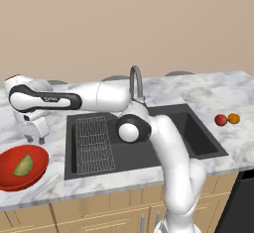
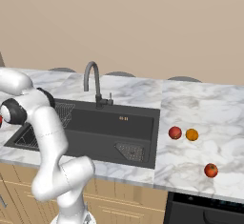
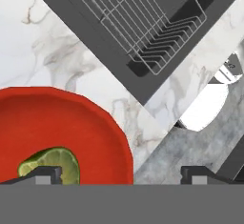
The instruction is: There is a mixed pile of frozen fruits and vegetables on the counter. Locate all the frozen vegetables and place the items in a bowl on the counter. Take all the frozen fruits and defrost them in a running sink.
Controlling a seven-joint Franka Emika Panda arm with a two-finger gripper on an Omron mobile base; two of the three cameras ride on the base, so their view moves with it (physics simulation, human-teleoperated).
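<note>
Reaching far left over the marble counter [image 1: 149, 90], with the gripper [image 1: 34, 139] hanging high above the red bowl's rim. Fingers spread wide, pinching nothing; in the hand view, fingertips [image 3: 47, 173] standing well apart over the bowl's rim. Lying inside the bowl: a yellow-green wedge [image 1: 24, 166]. Between bowl and remaining produce: the dark grey sink [image 2: 109, 127] with wire grid rack [image 1: 94, 144] and gooseneck tap [image 2: 93, 82]. Resting on the counter right of the sink: a pinkish-red ball [image 2: 175, 132] just beside an orange ball [image 2: 192, 134], and a small red ball [image 2: 210, 170] apart, nearer the front edge.
</note>
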